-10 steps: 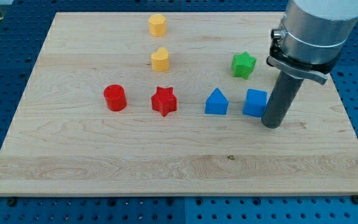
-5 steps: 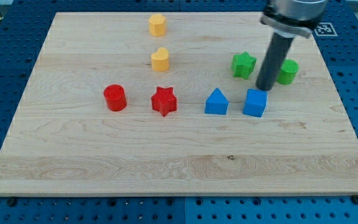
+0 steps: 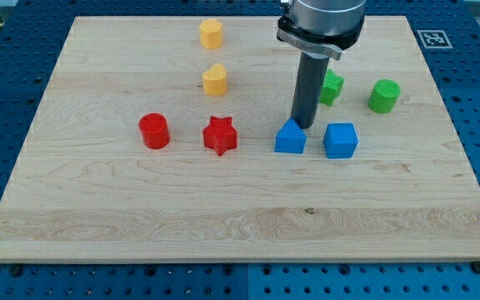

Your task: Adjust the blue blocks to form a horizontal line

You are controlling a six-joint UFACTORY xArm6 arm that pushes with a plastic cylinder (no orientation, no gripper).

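Observation:
A blue triangular block (image 3: pixel 289 137) and a blue cube (image 3: pixel 341 140) sit side by side on the wooden board (image 3: pixel 223 217), right of centre, at about the same height in the view. My tip (image 3: pixel 302 126) stands just above the blue triangular block's top right, touching or almost touching it. The blue cube lies to the tip's lower right, apart from it.
A red star (image 3: pixel 220 135) and a red cylinder (image 3: pixel 153 131) lie left of the blue blocks. Two yellow blocks (image 3: pixel 215 80) (image 3: pixel 211 33) stand at the upper middle. A green star (image 3: pixel 332 86) is partly hidden behind the rod. A green cylinder (image 3: pixel 383 96) stands at the right.
My tip moved from the right of the blue cube up around it, then left to just above the blue triangular block. The cube sits slightly turned. The green cylinder is now uncovered.

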